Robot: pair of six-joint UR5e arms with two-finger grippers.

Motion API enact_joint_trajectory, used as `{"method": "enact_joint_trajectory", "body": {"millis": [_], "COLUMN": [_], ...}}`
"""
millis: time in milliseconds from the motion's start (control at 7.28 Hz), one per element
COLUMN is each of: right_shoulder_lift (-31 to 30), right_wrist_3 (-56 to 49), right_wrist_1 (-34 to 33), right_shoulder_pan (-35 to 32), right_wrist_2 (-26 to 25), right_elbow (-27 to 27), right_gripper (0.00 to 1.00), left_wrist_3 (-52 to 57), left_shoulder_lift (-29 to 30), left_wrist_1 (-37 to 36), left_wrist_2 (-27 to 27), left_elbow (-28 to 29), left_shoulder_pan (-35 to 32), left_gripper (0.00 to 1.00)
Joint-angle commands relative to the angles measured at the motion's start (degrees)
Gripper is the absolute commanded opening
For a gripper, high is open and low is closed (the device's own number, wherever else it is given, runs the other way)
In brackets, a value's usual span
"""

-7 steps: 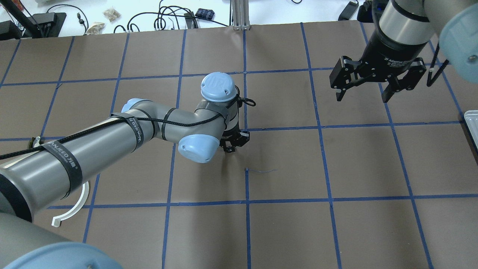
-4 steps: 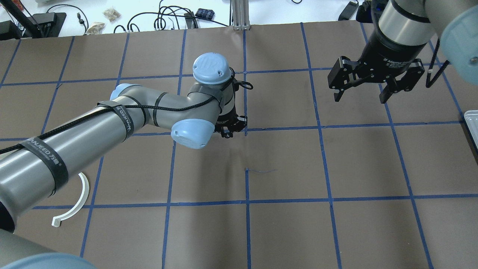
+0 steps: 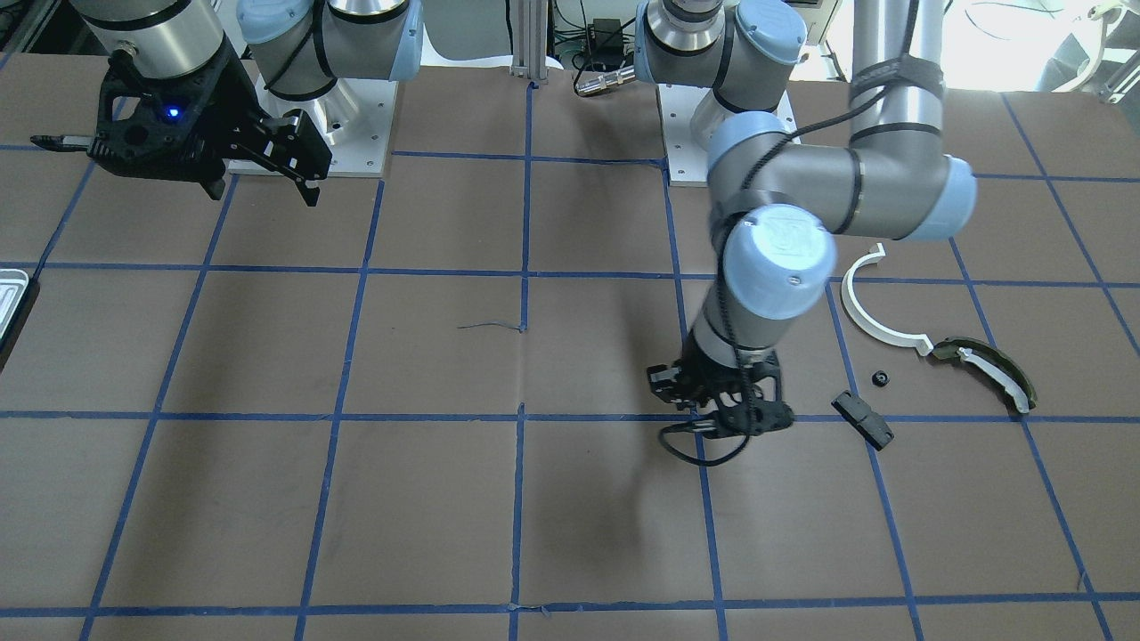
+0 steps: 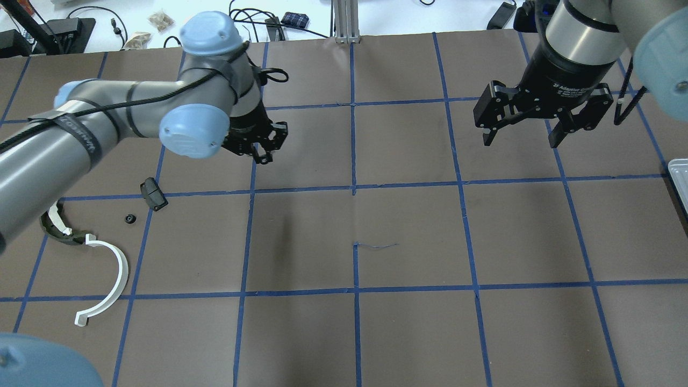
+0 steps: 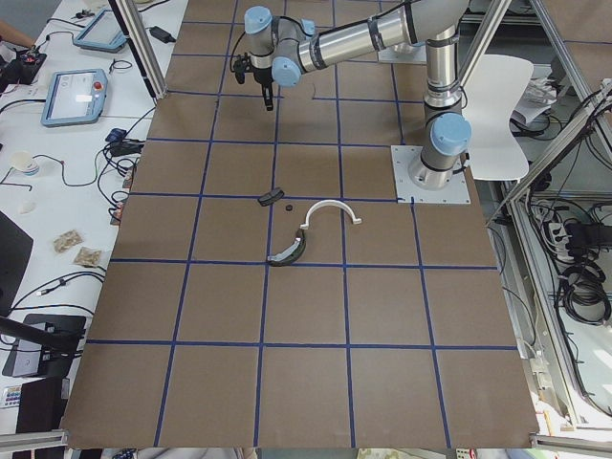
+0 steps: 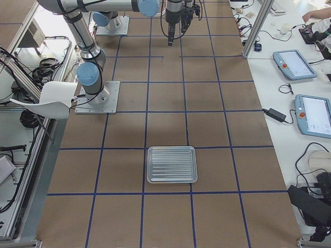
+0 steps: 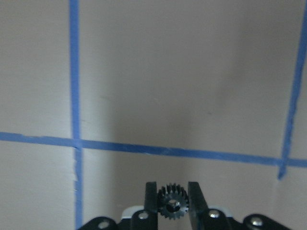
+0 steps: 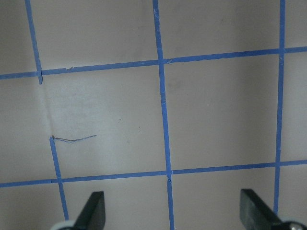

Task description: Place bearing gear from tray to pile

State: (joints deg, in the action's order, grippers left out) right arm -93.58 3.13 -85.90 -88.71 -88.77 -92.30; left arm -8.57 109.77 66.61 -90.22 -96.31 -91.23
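From my remote station I see the left gripper [image 4: 262, 146] pinching the bearing gear [image 7: 172, 206], a small dark toothed wheel, between its two fingers [image 7: 151, 191], held above the brown table [image 4: 408, 236] with its blue tape grid. The gear hangs clear of the surface, near the pile [image 5: 290, 251] but not in it. The pile lies on the robot's left side of the table: a small black block [image 4: 153, 194] closest to the gripper, a tiny black round part [image 4: 129, 219] just beyond it, a dark olive curved piece [image 4: 56, 231] and a thin white half-ring [image 4: 115, 279] touching end to end. The right gripper [image 4: 520, 141] hovers with its fingers spread wide, holding nothing. The tray [image 6: 171, 164] sits well apart at the table's far right end.
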Motion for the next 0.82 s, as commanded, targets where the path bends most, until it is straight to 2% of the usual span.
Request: {"method": "enact_joint_trajectory", "body": {"millis": [0, 275, 412, 687], "right_shoulder_lift": [-0.11, -0.46, -0.55, -0.64], "right_wrist_3": [-0.06, -0.06, 0.03, 0.65], "right_wrist_1": [0.29, 0.47, 0.56, 0.47], "right_shoulder_pan": [0.2, 0.2, 0.2, -0.06], "right_wrist_2": [-0.09, -0.35, -0.35, -0.27], "right_elbow": [-0.16, -0.51, -0.6, -0.6], "right_gripper": [1.0, 1.0, 1.0, 1.0], "left_wrist_3": [19.21, 35.91, 43.3, 49.08], "left_shoulder_lift": [-0.52, 1.23, 1.67, 2.9], "left_wrist_1": [2.12, 0.21, -3.81, -6.66], "left_wrist_2": [-0.83, -0.66, -0.66, -0.48], "left_elbow": [-0.72, -3.6, -5.45, -6.7], "left_shoulder_pan": [12.25, 23.32, 27.64, 33.11], "left_gripper": [0.0, 0.0, 0.0, 0.0]}}
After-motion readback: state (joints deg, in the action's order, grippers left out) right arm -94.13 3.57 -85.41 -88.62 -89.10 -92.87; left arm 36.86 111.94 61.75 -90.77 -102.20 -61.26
